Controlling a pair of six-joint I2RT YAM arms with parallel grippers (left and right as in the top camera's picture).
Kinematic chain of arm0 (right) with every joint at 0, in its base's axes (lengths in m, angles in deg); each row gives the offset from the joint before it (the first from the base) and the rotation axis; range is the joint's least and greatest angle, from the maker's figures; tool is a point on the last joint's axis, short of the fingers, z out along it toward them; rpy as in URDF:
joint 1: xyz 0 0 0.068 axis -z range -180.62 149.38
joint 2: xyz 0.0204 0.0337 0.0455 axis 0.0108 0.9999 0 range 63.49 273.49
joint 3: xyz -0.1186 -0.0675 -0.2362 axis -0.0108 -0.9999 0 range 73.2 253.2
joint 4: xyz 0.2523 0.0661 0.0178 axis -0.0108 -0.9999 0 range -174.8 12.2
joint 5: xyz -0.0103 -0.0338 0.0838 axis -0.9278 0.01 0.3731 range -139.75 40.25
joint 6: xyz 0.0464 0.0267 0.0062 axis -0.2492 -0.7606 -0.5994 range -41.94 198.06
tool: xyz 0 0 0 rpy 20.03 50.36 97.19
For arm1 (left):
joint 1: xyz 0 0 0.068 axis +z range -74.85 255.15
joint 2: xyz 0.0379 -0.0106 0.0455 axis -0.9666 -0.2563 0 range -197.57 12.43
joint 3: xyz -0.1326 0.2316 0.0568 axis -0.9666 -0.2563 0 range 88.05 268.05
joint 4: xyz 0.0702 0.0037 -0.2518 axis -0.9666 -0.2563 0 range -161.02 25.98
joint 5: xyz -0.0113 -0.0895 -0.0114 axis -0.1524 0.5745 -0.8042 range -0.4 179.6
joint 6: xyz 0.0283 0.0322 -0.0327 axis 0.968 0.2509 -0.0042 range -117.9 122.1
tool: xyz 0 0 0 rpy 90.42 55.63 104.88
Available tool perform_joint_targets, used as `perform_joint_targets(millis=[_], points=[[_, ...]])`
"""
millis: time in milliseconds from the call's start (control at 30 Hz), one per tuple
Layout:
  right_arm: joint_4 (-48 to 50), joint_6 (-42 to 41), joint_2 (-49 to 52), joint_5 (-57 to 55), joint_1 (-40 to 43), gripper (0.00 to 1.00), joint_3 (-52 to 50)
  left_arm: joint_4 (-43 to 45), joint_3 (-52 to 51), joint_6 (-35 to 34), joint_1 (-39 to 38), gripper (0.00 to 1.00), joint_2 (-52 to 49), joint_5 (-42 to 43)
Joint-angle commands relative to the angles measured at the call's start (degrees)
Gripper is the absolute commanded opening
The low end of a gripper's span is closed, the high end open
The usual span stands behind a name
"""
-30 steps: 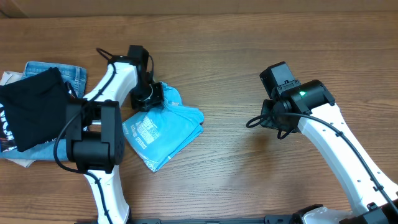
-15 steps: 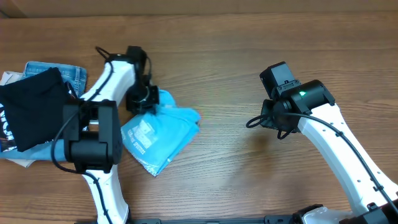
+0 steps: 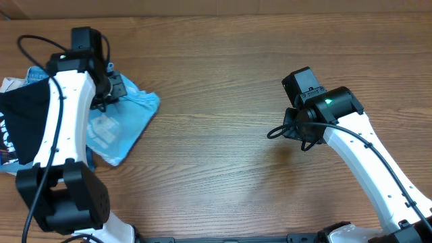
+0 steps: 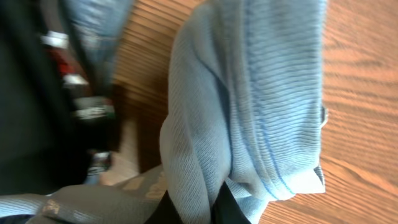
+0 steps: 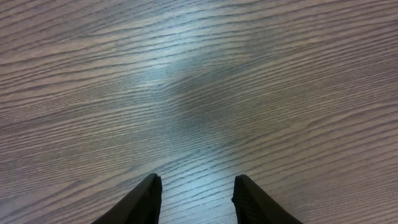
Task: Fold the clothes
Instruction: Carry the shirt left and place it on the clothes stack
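The clothes, a light sky-blue T-shirt (image 3: pixel 125 118), hang folded from my left gripper above the left of the table, partly under my left arm, with white print showing on top. My left gripper (image 3: pixel 111 88) is shut on a bunched fold of that shirt (image 4: pixel 249 93), and the cloth is pinched between the dark fingers (image 4: pixel 227 205) at the bottom of the left wrist view. My right gripper (image 5: pixel 196 180) hangs open over bare wood at the right of the table, with nothing between its fingers.
A black garment (image 3: pixel 23 125) with white print lies on blue jeans (image 3: pixel 34 71) at the table's left edge, right beside the shirt. Both also show in the left wrist view, the black garment (image 4: pixel 25 93) and the jeans (image 4: pixel 93 25). The wooden table (image 3: pixel 223 155) spans the middle.
My left gripper closed on the shirt and carried it left, toward the pile at the table's edge. The right arm has not moved.
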Motion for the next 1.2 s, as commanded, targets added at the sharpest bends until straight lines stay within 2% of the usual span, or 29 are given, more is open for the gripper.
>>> perform_joint_targets(millis=[0, 200, 467, 700, 1167], points=[[0.20, 0.11, -0.33, -1.03, 0.22, 0.42, 1.07, -0.33, 2.08, -0.13, 1.77, 0.04, 3.52, -3.82], [0.15, 0.11, -0.33, -1.03, 0.22, 0.42, 1.07, -1.01, 4.52, -0.13, 3.72, 0.04, 6.93, -10.64], [0.15, 0.11, -0.33, -1.01, 0.22, 0.42, 1.07, -0.42, 7.54, 0.31, 9.38, 0.04, 7.85, -10.54], [0.13, 0.11, -0.33, -1.01, 0.22, 0.42, 1.07, 4.24, 7.52, 0.98, 16.96, 0.04, 6.78, -10.51], [0.13, 0.13, -0.33, -0.98, 0.22, 0.42, 1.07, 12.50, 7.52, 2.49, 29.00, 0.04, -1.29, -10.34]])
